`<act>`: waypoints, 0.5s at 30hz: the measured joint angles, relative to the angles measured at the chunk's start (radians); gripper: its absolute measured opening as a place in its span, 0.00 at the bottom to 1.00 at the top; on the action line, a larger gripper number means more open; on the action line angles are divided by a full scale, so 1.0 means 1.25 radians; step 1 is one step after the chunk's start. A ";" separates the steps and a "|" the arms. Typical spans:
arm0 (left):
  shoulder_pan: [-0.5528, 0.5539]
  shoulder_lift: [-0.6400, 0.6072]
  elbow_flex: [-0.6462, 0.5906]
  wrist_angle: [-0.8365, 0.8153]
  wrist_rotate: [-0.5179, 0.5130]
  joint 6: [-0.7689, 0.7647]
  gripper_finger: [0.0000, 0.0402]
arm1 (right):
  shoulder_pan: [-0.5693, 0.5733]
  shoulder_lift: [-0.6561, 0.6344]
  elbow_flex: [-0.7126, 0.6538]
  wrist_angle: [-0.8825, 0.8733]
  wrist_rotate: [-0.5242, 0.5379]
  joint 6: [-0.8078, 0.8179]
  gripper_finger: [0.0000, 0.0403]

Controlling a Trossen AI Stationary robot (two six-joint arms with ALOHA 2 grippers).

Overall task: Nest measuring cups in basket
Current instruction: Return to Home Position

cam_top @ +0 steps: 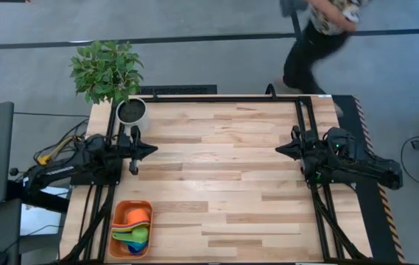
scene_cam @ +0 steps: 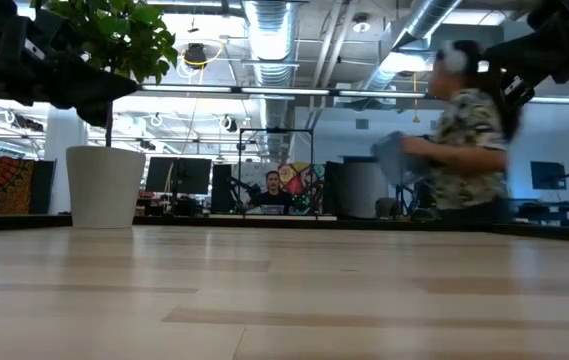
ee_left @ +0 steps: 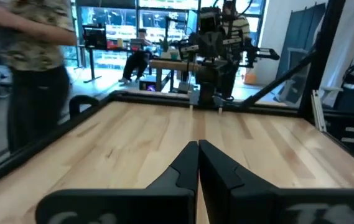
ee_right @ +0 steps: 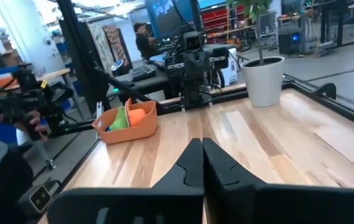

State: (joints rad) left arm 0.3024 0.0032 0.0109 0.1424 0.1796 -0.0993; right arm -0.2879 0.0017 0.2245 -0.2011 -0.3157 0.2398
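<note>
Left end effector (ee_left: 198, 144), right end effector (ee_right: 201, 142) closed, empty, well apart; basket (cam_top: 123, 214) with measuring cups (cam_top: 137, 234) at corner.

An open workshop with a grey floor (cam_top: 194, 18) crossed by a dark line (cam_top: 157, 40). In the middle stands a pale wooden table (cam_top: 224, 184) made of joined planks. At one far corner is a leafy green plant (cam_top: 106, 68) in a round white pot (cam_top: 131, 111). A person (cam_top: 319, 37) in a patterned top walks past the table's far edge. Overhead run silver ducts (scene_cam: 269, 25) and pipes (scene_cam: 414, 30). Behind are desks with dark monitors (scene_cam: 179, 175), a colourful mural (scene_cam: 299, 185), an orange patterned hanging (scene_cam: 9, 180), and another person (scene_cam: 272, 190) seated.
</note>
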 joint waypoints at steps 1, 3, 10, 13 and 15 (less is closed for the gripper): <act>-0.004 0.000 0.000 -0.005 -0.002 0.007 0.00 | 0.003 0.000 0.000 -0.003 0.000 -0.008 0.02; -0.013 0.000 0.000 -0.035 -0.003 0.008 0.00 | 0.004 0.000 0.000 -0.004 0.000 -0.026 0.01; -0.050 0.001 -0.001 -0.052 -0.022 0.018 0.00 | 0.004 0.000 -0.019 0.042 0.004 -0.070 0.03; -0.061 0.001 -0.001 -0.052 -0.048 0.039 0.00 | 0.004 0.000 -0.067 0.125 0.003 -0.068 0.01; -0.065 0.001 -0.001 -0.051 -0.063 0.043 0.00 | 0.004 0.000 -0.094 0.159 0.003 -0.056 0.01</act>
State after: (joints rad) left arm 0.2214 0.0040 0.0095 0.0780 0.1007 -0.0456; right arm -0.2829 0.0017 0.1067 -0.0018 -0.3118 0.1698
